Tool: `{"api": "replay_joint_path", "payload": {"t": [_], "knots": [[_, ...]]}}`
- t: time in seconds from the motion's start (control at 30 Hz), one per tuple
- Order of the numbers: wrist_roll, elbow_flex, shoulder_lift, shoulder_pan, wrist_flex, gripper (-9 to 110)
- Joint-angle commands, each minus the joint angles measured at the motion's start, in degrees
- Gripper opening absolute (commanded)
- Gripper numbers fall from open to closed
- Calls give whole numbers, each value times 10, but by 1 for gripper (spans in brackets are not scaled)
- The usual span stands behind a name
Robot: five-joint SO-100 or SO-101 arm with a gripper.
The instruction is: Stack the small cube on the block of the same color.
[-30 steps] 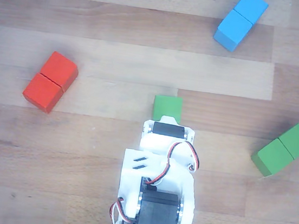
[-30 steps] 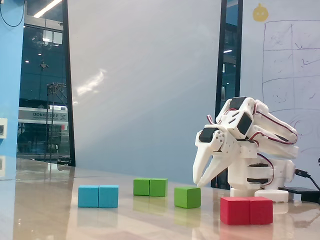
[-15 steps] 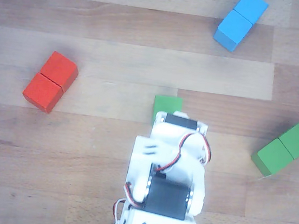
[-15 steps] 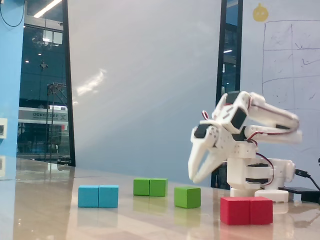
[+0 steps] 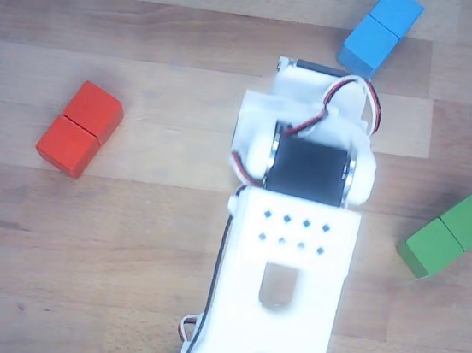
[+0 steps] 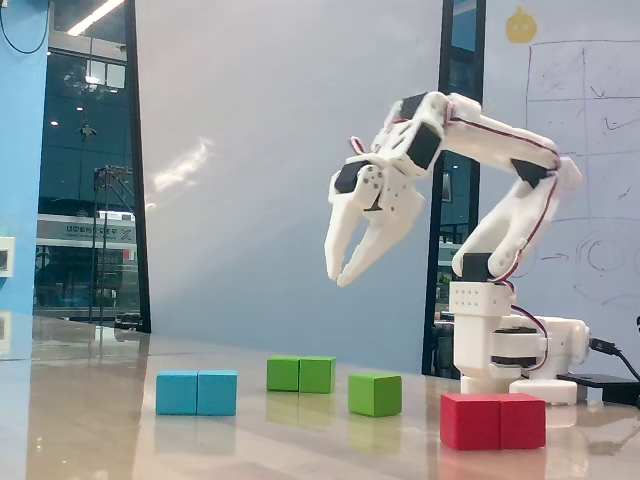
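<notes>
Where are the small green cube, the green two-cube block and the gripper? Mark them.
small green cube (image 6: 375, 394): fixed view, front face.
green two-cube block (image 6: 301, 374): fixed view, middle seam.
gripper (image 6: 337, 279): fixed view, between fingertips.

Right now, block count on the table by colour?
Green: 2, the long green two-cube wooden block and the small green wooden cube
Blue: 1, the blue two-cube wooden block
Red: 1, the red two-cube wooden block
Total: 4
</notes>
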Motion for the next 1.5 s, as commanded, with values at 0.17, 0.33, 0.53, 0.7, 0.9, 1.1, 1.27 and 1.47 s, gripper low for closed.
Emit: {"api": "replay_joint_path", "payload": {"t": [0.17, 0.33, 0.53, 0.7, 0.9, 1.1, 1.27, 1.47], "knots": [[-4, -70, -98, -45, 83, 0], [2, -70, -120, -58, 94, 0], [-5, -69, -139, -58, 98, 0], [-5, -69, -154, -58, 98, 0], [-5, -69, -183, -58, 97, 2], [-4, -69, -194, -53, 97, 12], [-4, -69, -195, -52, 98, 20], [-4, -56, -207, -52, 98, 26]]}}
